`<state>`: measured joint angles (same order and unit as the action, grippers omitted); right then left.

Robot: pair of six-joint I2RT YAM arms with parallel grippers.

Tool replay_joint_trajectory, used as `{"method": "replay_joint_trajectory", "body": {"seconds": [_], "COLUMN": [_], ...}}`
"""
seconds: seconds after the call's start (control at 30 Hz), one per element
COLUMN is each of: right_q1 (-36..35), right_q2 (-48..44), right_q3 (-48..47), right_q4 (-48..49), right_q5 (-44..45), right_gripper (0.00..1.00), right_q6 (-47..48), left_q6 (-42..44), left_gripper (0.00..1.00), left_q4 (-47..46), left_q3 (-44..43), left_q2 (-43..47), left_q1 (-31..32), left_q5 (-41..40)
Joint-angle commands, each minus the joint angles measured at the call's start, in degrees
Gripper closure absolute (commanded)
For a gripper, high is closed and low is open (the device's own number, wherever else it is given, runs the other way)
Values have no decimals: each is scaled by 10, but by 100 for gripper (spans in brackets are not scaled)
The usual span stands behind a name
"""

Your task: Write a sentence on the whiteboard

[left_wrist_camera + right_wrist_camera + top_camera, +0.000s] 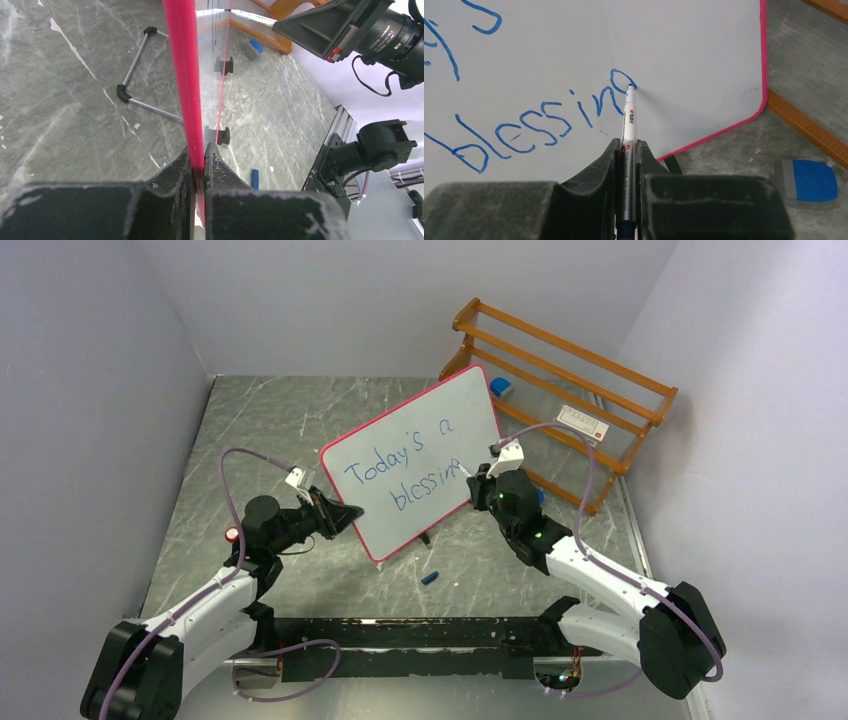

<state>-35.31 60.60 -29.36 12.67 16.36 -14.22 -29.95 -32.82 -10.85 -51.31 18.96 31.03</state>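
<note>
The whiteboard [430, 435] stands tilted mid-table, white with a pink-red rim. The sentence [405, 468] in blue reads "Today's a" over "blessing", whose last letter is only partly drawn. My left gripper [352, 512] is shut on the board's left rim [186, 75], seen edge-on in the left wrist view. My right gripper [478, 485] is shut on a white marker [629, 120]. Its blue tip touches the board at the top of the last letter, beside "blessin" [524, 130].
A wooden rack [560, 390] stands behind the board at the right. A blue eraser [809, 179] lies on the table near it. A blue marker cap [430, 578] lies in front of the board. The board's wire stand [135, 75] and black feet [217, 135] rest on the table.
</note>
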Motion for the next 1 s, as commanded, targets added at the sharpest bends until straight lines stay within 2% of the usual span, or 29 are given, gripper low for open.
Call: {"method": "replay_joint_trajectory", "body": {"seconds": [0.0, 0.97], "right_q1": [7, 6], "right_q2": [2, -7], "right_q3": [-13, 3], "right_q4": [19, -83], "right_q5": [15, -38], "right_gripper": [100, 100], "right_q6": [2, -22], "left_q6": [37, 31], "left_gripper": [95, 95], "left_q4": [31, 27], "left_q3": [-4, -3], "left_q2": [-3, -4], "left_q1": [-2, -2], "left_q5": [-49, -51]}}
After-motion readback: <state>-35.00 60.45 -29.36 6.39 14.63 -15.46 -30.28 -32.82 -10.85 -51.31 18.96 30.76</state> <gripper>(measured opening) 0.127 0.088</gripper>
